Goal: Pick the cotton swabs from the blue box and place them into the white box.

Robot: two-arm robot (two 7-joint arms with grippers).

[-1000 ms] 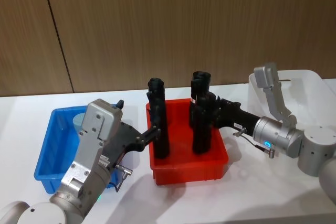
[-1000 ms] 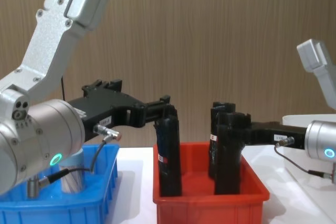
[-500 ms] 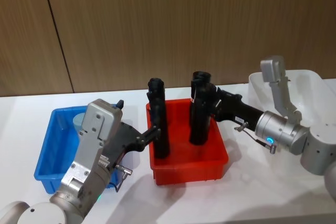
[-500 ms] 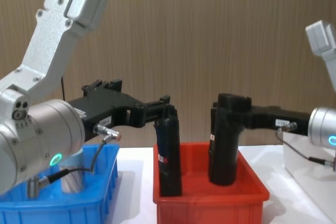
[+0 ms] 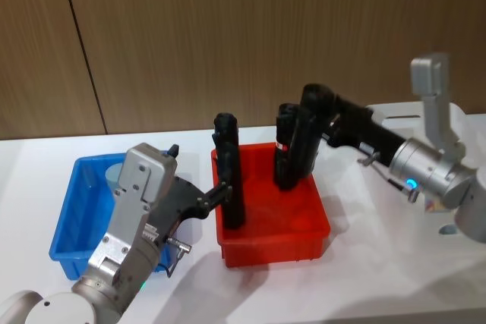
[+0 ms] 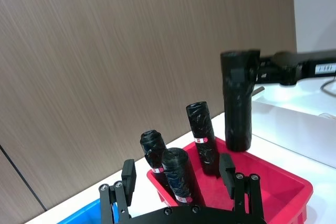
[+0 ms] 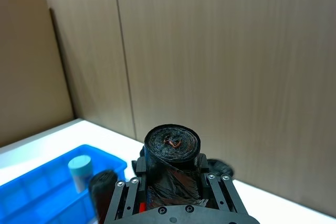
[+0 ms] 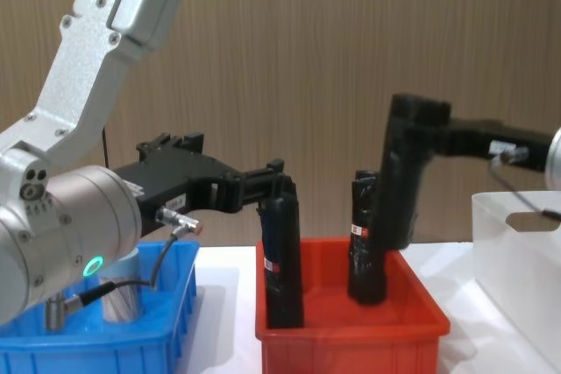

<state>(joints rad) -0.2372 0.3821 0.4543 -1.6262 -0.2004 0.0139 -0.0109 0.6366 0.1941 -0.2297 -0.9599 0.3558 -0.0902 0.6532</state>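
Two robot arms work over a white worktop (image 5: 364,278) w/ three bins in a row. Landmark: the red bin (image 5: 272,218) at centre.

Progress, as a judgement: the task's own job looks not yet begun. One cotton swab jar (image 8: 121,291), clear w/ a pale blue lid, sits in the blue box (image 5: 72,218), which is just left of the red bin; it also shows in the right wrist view (image 7: 80,171). Something coloured shows faintly through the translucent wall of the white box (image 8: 517,260), right of the red bin. Its inside isn't fully visible, so no swabs can be confirmed there.

Instead, the right hand (image 5: 323,123) is clamped on a black wrapped roll (image 8: 408,172), held up above the red bin's right side, lower end clear of the bin floor. The left hand (image 5: 216,195) reaches over the red bin's left edge; its fingers (image 6: 227,167) stand apart, one on each side of a standing black roll (image 8: 282,260), and contact can't be judged. Another black roll (image 8: 364,238) stands in the red bin's back part.

Writing: the rolls carry small red-and-white label bands (image 6: 199,140); text too small to read. No brand legible.
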